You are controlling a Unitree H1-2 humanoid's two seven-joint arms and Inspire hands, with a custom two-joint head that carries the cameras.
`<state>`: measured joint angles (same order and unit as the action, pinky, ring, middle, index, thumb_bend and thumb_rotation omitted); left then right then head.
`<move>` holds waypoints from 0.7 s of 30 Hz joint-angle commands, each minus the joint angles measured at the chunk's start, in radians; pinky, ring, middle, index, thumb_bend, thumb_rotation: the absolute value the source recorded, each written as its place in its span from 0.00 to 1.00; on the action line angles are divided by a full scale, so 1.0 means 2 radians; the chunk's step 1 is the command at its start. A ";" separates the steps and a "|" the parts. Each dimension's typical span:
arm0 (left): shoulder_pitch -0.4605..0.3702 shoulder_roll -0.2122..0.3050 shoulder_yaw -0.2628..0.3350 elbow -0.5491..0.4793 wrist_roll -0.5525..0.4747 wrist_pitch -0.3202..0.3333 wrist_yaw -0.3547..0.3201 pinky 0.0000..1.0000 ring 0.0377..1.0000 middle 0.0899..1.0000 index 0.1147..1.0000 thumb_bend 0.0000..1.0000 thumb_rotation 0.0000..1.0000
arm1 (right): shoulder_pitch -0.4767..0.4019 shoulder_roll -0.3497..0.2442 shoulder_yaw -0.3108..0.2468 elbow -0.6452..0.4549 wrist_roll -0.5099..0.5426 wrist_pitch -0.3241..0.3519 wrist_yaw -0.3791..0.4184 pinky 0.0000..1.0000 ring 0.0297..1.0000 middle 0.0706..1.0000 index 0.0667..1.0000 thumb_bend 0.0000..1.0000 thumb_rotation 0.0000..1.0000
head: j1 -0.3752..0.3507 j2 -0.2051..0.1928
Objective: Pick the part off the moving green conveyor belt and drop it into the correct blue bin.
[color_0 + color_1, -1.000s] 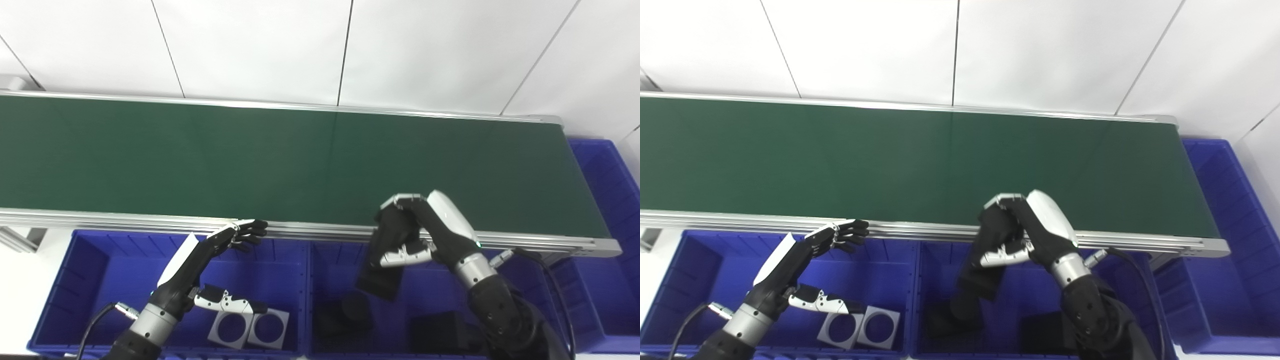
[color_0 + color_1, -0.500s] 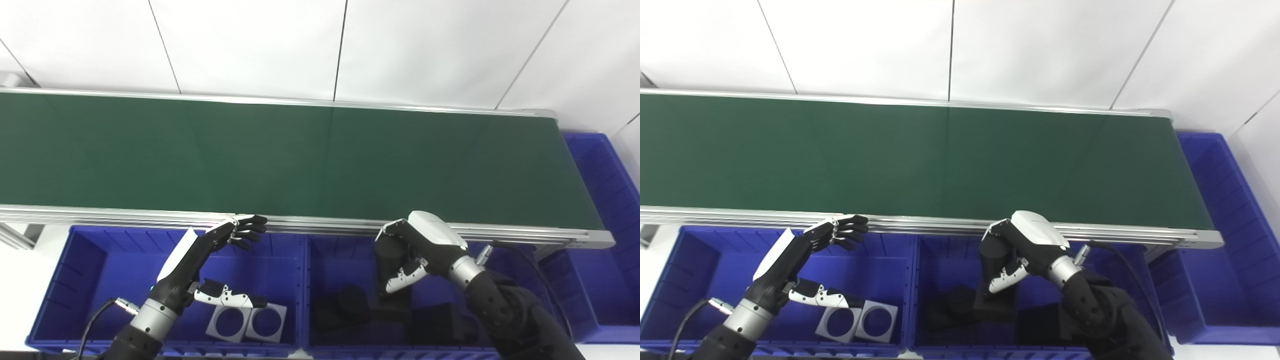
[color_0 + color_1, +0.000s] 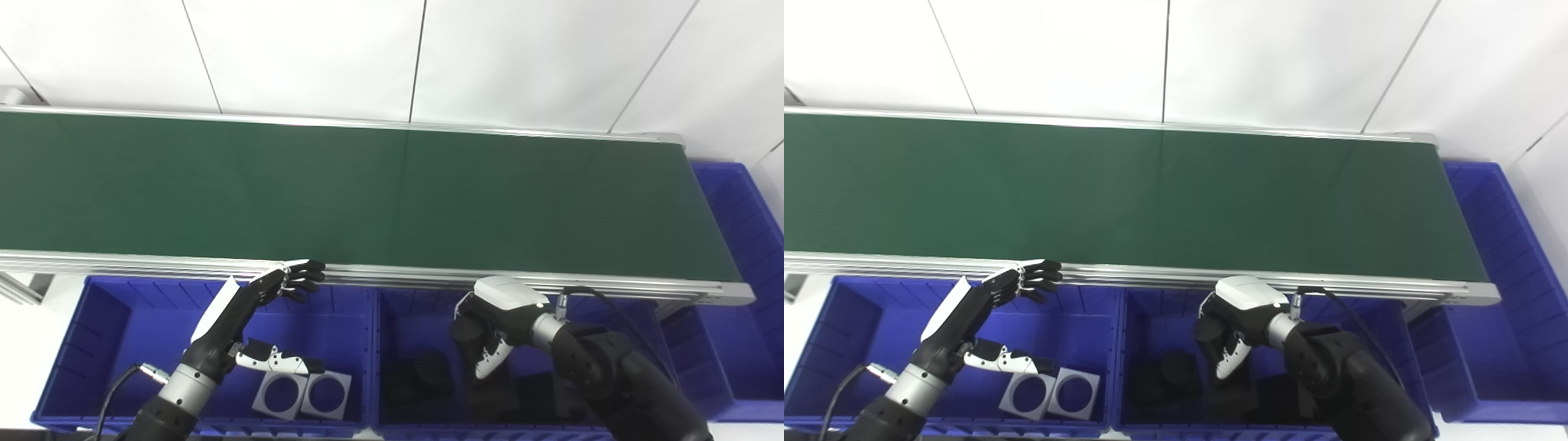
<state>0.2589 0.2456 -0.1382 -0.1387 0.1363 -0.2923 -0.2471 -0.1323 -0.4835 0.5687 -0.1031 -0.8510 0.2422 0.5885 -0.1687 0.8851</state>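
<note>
With my right hand (image 3: 490, 334) low inside the lower-middle blue bin (image 3: 392, 318), fingers curled, the black part (image 3: 490, 389) seems still held in it, so I'd open the hand to release it; left hand (image 3: 257, 318) waits wide.

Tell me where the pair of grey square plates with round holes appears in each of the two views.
Left eye view: grey square plates, bottom of the left blue bin.
Right eye view: same plates, further left in the picture.
Shared landmark: left hand just above them.
</note>
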 commanded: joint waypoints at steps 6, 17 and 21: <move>-0.002 0.006 0.003 -0.020 -0.005 -0.006 0.002 0.63 0.69 0.74 0.76 0.87 0.14 | -0.025 -0.012 0.030 -0.030 -0.083 -0.004 0.060 0.98 0.91 0.88 0.82 0.86 0.51 | 0.001 0.002; 0.001 0.011 0.004 -0.025 -0.006 -0.004 0.001 0.63 0.69 0.74 0.77 0.87 0.15 | -0.005 0.004 0.003 -0.098 -0.099 0.008 0.110 1.00 0.98 0.93 0.89 0.95 0.61 | -0.001 0.006; 0.003 0.012 0.003 -0.031 -0.002 0.003 0.001 0.64 0.70 0.74 0.77 0.87 0.15 | 0.024 0.022 -0.049 -0.129 -0.026 0.006 0.083 0.99 0.93 0.90 0.89 0.94 0.53 | 0.000 0.008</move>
<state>0.2675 0.2620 -0.1369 -0.1656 0.1360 -0.2836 -0.2475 -0.0875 -0.4511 0.5012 -0.3216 -0.9496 0.2442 0.7961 -0.1703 0.9004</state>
